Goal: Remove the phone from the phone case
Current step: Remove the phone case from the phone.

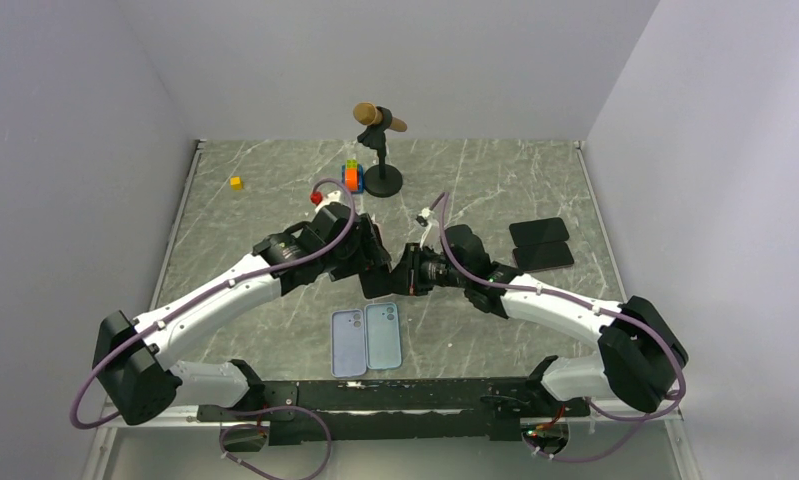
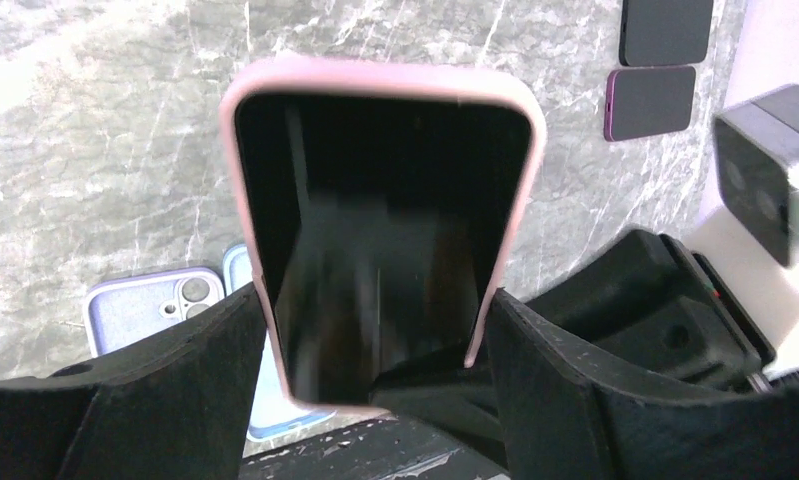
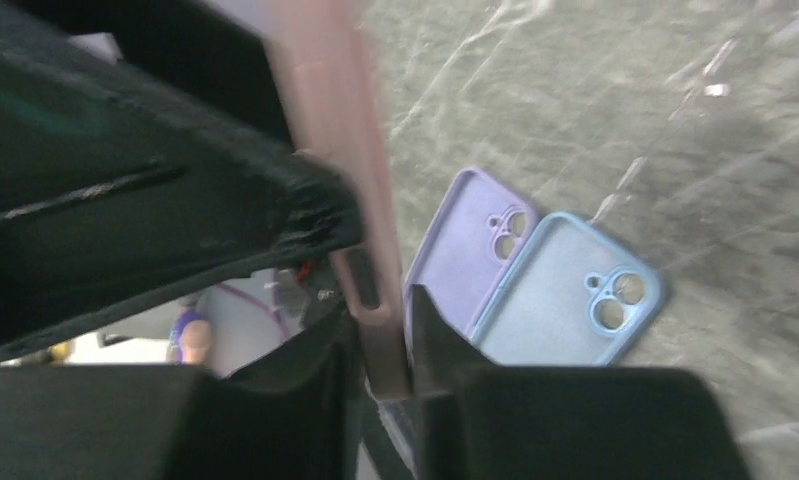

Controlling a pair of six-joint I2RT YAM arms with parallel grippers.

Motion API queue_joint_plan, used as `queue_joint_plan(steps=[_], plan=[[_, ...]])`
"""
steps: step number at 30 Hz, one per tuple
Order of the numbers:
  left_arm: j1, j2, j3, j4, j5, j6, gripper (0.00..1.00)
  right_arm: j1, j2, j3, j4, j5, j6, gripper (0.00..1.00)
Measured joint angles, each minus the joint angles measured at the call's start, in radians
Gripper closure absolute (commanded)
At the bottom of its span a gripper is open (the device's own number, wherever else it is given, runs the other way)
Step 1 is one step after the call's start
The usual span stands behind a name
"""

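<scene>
Clamping the pink phone case across its long edges, the left gripper holds it in the air over the middle of the table, with the dark phone seated inside. The right gripper is pinched shut on one thin edge of the case, and the two arms meet head-on. Below, by the near edge, a purple case and a blue case lie touching. Two dark phones lie at the right, and a microphone stand and small blocks sit toward the back. The tabletop is grey marble and the walls are white.
</scene>
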Motion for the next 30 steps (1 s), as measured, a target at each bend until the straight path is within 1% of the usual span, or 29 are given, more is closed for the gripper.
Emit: queue_joint_plan(steps=[1,2,3,4,5,9,13,14,16,18,20,22,24,26,27,30], plan=[[0.002,0.000,-0.005,0.007,0.005,0.003,0.47,0.002,0.000,0.000,0.006,0.000,-0.003,1.00],[0.003,0.000,-0.010,0.016,0.005,0.008,0.26,0.003,-0.001,0.000,0.021,-0.020,-0.002,1.00],[0.014,-0.003,-0.017,0.028,0.021,0.016,0.13,0.006,-0.002,-0.001,0.026,-0.017,0.002,1.00],[0.024,-0.011,-0.024,0.038,0.036,0.024,0.06,0.001,-0.003,-0.007,0.042,-0.029,0.008,1.00],[0.033,-0.019,-0.032,0.051,0.048,0.031,0.01,-0.003,-0.003,-0.011,0.058,-0.036,0.011,1.00],[0.097,-0.093,-0.086,0.142,0.143,0.064,0.01,-0.049,-0.014,-0.055,0.117,-0.089,0.058,1.00],[0.187,-0.204,-0.177,0.277,0.259,0.119,0.01,-0.151,-0.024,-0.133,0.226,-0.187,0.151,1.00],[0.202,-0.225,-0.200,0.302,0.281,0.131,0.03,-0.165,-0.028,-0.154,0.262,-0.216,0.178,1.00],[0.230,-0.267,-0.256,0.371,0.341,0.153,0.08,-0.217,-0.032,-0.179,0.328,-0.263,0.221,1.00],[0.249,-0.294,-0.301,0.423,0.393,0.165,0.13,-0.241,-0.036,-0.186,0.372,-0.303,0.246,1.00],[0.266,-0.304,-0.336,0.477,0.443,0.164,0.14,-0.245,-0.050,-0.186,0.410,-0.336,0.260,1.00],[0.285,-0.302,-0.370,0.555,0.505,0.156,0.15,-0.245,-0.066,-0.186,0.452,-0.371,0.271,1.00],[0.299,-0.290,-0.402,0.649,0.571,0.135,0.17,-0.243,-0.076,-0.186,0.498,-0.403,0.287,1.00],[0.306,-0.268,-0.429,0.761,0.633,0.106,0.25,-0.241,-0.078,-0.185,0.542,-0.429,0.303,1.00],[0.307,-0.253,-0.442,0.831,0.667,0.084,0.33,-0.238,-0.078,-0.186,0.560,-0.438,0.310,1.00],[0.307,-0.204,-0.459,0.986,0.745,0.026,0.47,-0.226,-0.078,-0.185,0.601,-0.458,0.327,1.00]])
